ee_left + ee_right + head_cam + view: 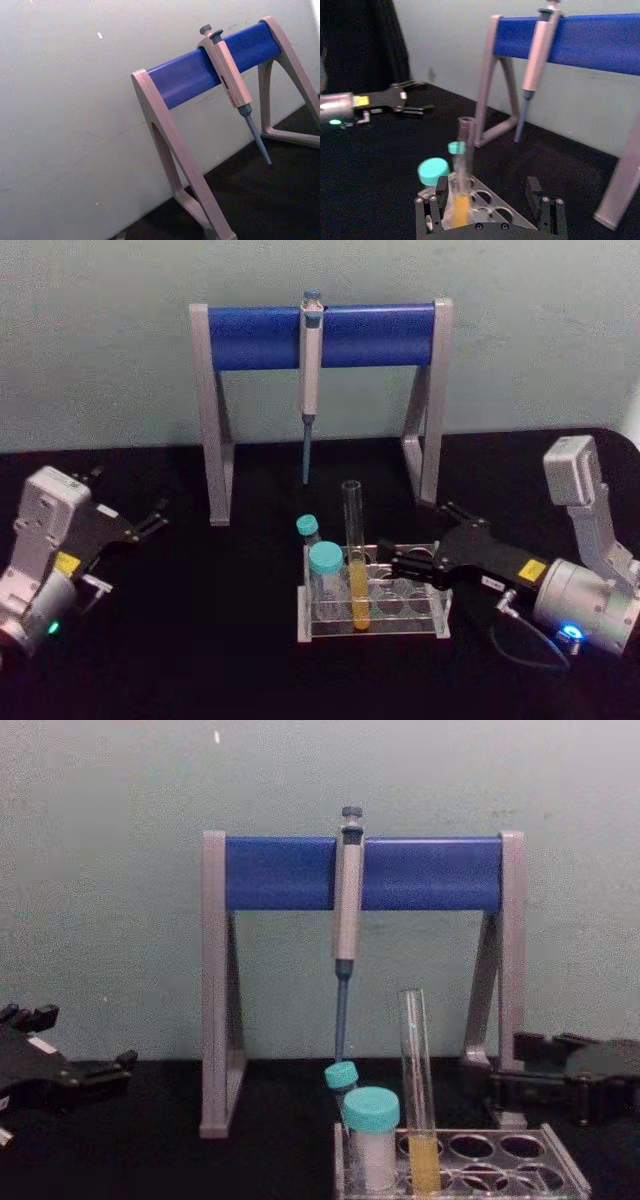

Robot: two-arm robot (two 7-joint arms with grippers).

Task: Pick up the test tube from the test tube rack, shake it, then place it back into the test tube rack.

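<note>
We judged the test tube (355,550), upright in the test tube rack (430,626), light, slippery and fragile (uncapped too): best held on bare glass above the liquid. The right gripper (392,565) stood spread beside it; the left gripper (150,522) sat spread, well apart.

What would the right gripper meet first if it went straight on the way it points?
Most likely the test tube, upright in the test tube rack just ahead of the open right gripper. The tube sits off-centre towards one finger, so contact is uncertain.
</note>
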